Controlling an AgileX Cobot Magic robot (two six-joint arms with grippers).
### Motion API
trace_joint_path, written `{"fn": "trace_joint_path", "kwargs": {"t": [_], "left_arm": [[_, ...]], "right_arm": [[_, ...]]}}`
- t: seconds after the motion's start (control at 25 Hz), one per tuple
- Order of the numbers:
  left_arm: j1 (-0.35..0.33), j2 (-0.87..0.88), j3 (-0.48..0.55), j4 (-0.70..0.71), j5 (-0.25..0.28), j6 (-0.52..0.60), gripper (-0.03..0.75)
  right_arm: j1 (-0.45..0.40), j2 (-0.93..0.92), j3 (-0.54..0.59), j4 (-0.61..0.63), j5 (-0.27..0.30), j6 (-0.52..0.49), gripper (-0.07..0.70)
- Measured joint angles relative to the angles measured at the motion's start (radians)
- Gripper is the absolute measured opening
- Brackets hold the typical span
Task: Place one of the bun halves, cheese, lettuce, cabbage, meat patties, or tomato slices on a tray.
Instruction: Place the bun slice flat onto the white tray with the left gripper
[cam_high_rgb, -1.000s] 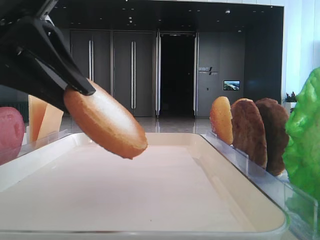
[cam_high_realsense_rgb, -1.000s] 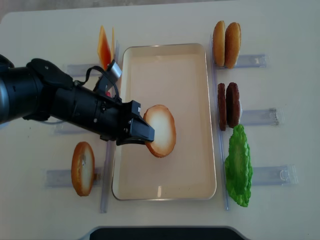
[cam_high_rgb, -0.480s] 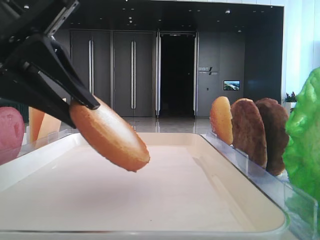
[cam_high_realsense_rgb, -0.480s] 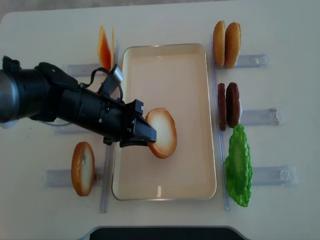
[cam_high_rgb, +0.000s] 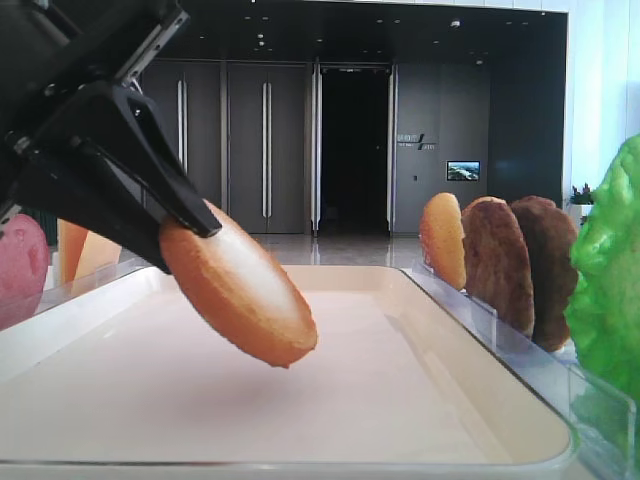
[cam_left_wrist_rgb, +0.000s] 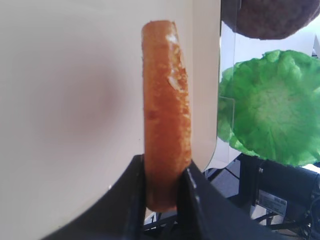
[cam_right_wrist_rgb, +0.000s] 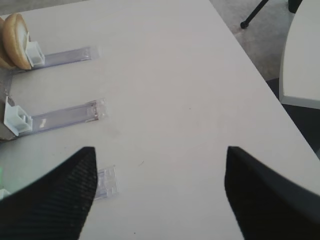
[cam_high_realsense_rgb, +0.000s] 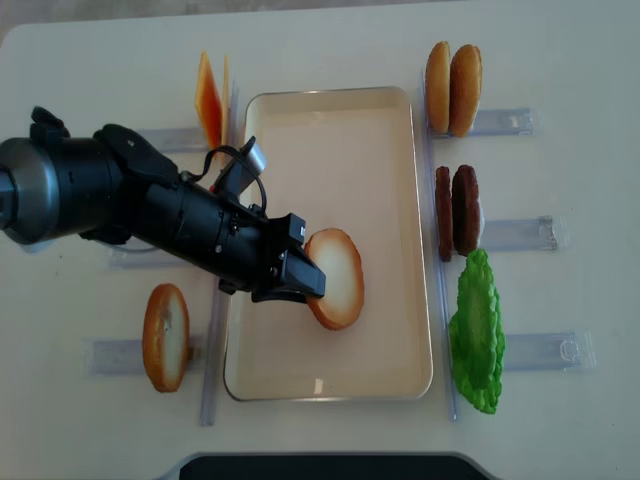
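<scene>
We've got the left gripper (cam_high_realsense_rgb: 305, 285) clamped on one bun half (cam_high_realsense_rgb: 336, 279), tilted over the tray (cam_high_realsense_rgb: 340, 110), unclear if touching. Right gripper (cam_right_wrist_rgb: 160, 192) jaws apart, nothing between. Right of the held bun: two meat patties (cam_high_realsense_rgb: 455, 210), one lettuce (cam_high_realsense_rgb: 478, 335), two bun halves (cam_high_realsense_rgb: 451, 88).

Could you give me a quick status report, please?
Left gripper shut on bun half, tilted over the tray. Right gripper open above bare table. Nothing in the way.

Matt bun half (cam_left_wrist_rgb: 166, 120); smooth tray (cam_high_realsense_rgb: 380, 150); glossy crinkled lettuce (cam_left_wrist_rgb: 270, 107).
</scene>
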Motion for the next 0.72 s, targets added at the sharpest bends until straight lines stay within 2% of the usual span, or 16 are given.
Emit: {"fn": "trace_joint_path", "kwargs": {"t": [0.08,0.28,0.44,0.72], "left_arm": [[0.0,0.0,-0.001,0.001,-0.018,-0.002,0.135],[0.0,0.003,-0.002,-0.021,-0.022,0.033,0.134],[0.0,0.025,-0.002,-0.091,-0.014,0.098,0.132],[0.0,0.078,-0.002,-0.103,0.014,0.116,0.132]], "right_arm": [[0.0,0.0,0.0,0.0,0.0,0.0,0.535],[0.0,0.0,0.0,0.0,0.0,0.0,0.535],[0.0,0.0,0.0,0.0,0.0,0.0,0.535],[0.0,0.0,0.0,0.0,0.0,0.0,0.535]]}}
